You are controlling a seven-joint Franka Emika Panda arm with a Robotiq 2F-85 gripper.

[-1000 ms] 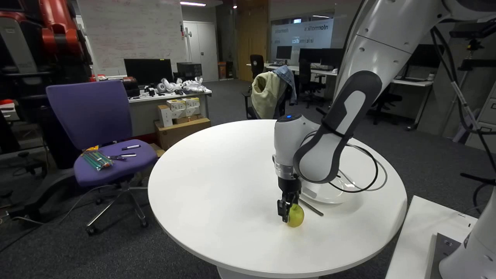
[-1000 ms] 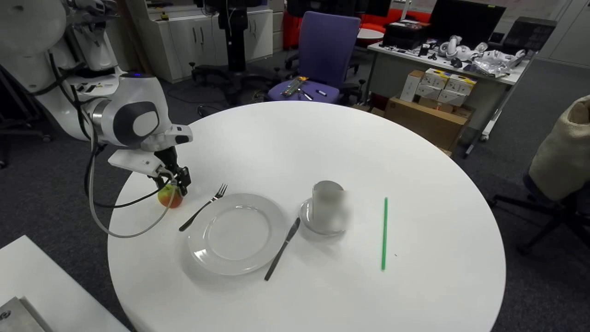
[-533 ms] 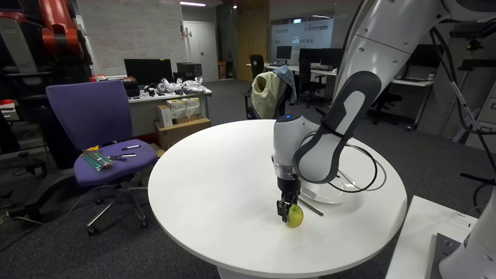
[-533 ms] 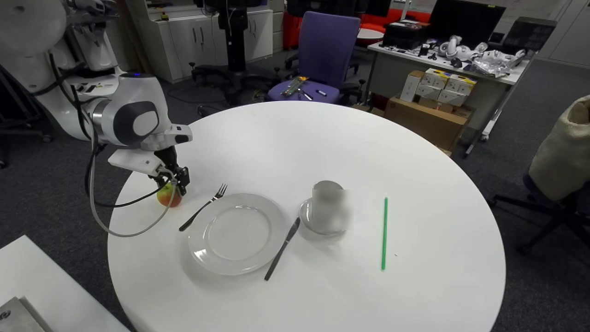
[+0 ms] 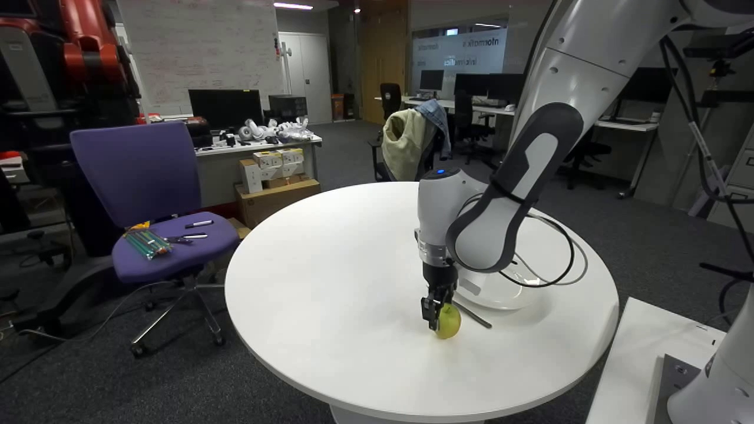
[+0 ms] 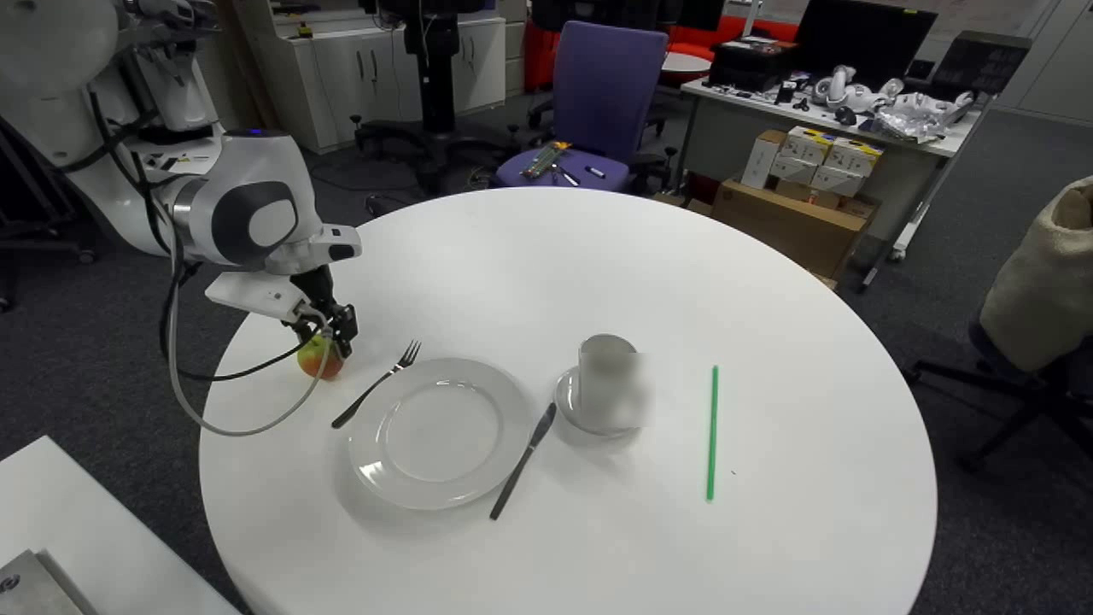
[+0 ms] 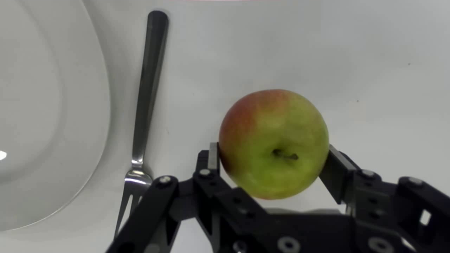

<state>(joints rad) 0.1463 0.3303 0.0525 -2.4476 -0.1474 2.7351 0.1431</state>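
Claw (image 7: 274,161) was clamped on apple (image 7: 274,123), fingers (image 7: 336,175) pressed to two opposite sides; apple was held between them, stem uppermost, no long axis shown by its round form. Whether tabletop (image 6: 598,265) was touched by apple could not be told. Fork (image 7: 142,123) was laid near apple, apart from it, tines partly covered by claw in wrist view; beyond fork, plate (image 7: 86,105) was set; then, in exterior view, knife (image 6: 523,461), cup (image 6: 602,367) and saucer (image 6: 567,406).
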